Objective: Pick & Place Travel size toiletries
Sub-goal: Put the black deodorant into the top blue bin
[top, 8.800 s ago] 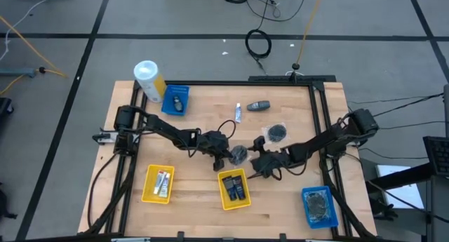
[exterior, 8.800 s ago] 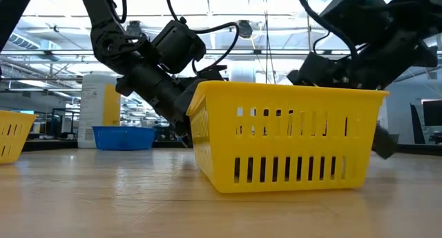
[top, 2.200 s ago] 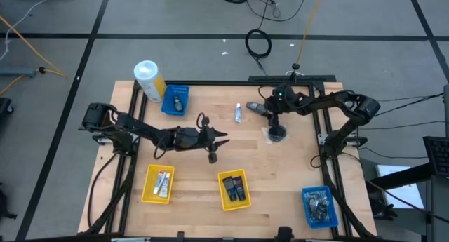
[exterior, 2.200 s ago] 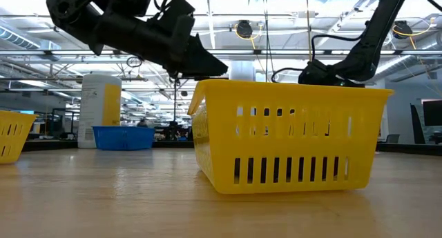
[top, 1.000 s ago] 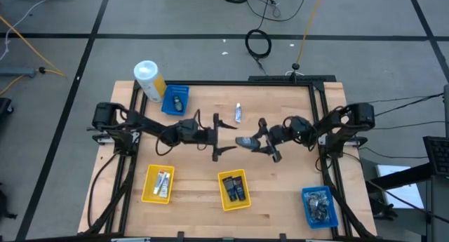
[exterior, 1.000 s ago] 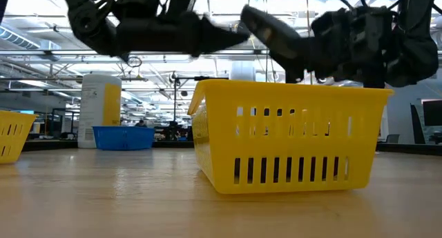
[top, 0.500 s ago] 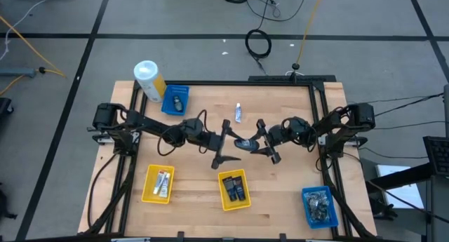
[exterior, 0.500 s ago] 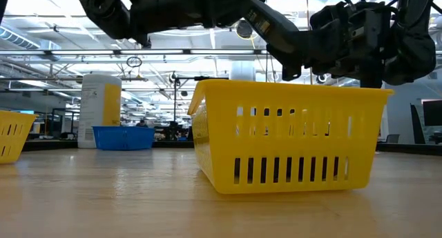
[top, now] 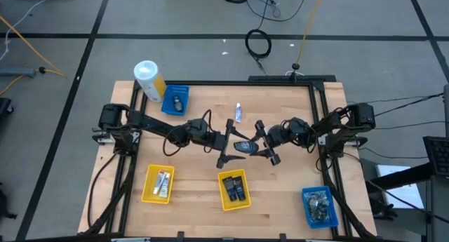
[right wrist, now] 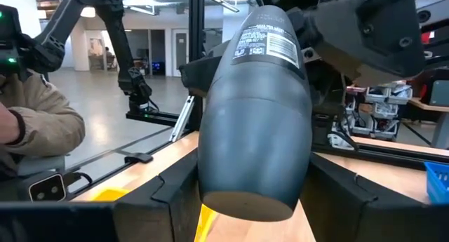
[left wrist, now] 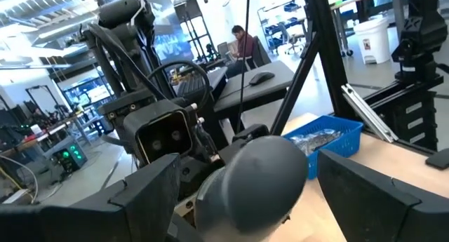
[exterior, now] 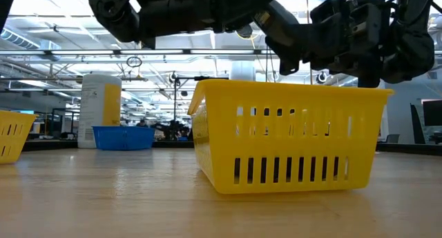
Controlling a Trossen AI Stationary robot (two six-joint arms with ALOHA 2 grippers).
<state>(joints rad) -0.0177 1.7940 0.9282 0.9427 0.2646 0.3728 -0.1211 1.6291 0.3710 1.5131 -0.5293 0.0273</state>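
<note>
A dark grey travel-size bottle [top: 243, 146] hangs in the air above the table's middle, with my right gripper [top: 265, 142] shut on it from the right. Its rounded far end [left wrist: 259, 168] points at my left gripper [top: 225, 142]. That gripper is open, and its two fingers [left wrist: 151, 193] stand on either side of the rounded end with a gap showing. A thin white tube [top: 238, 113] lies flat on the table farther back. Just nearer than the bottle stands a yellow tray [top: 233, 188] holding dark bottles. My right gripper pinches the bottle's wide near end [right wrist: 245, 189] between its two fingers [right wrist: 172, 189], one on each side. The fingers come level from the table's right and lie along the bottle. The bottle sticks out roughly level toward the table's left, label [right wrist: 266, 38] up, lifted clear of the table.
A second yellow tray [top: 158, 183] with white tubes sits near left. One blue tray [top: 175, 99] is at the far left, another [top: 319, 203], with packets, near right. A white-and-yellow canister [top: 149, 79] stands at the far left corner. A person [right wrist: 28, 130] sits beyond the table.
My left gripper has moved toward the table's right, up to the bottle, and its open fingers now stand on either side of the bottle's rounded end. The bottle and my right gripper have kept nearly still.
</note>
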